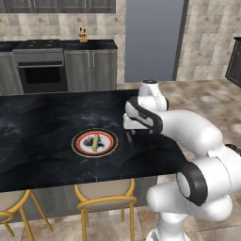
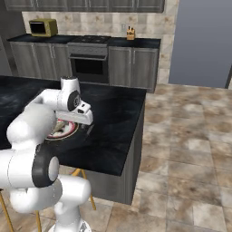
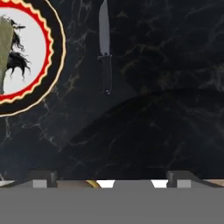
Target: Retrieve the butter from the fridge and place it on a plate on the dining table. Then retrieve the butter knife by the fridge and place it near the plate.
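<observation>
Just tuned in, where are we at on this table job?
The butter lies on the plate on the dining table. The butter knife lies flat on the tabletop beside the plate, apart from its rim. The gripper is open above the table near the knife and holds nothing.

arm (image 1: 188, 127): bent forward, hand pointing down | tool (image 3: 112, 177): jaws spread wide, nothing between them
</observation>
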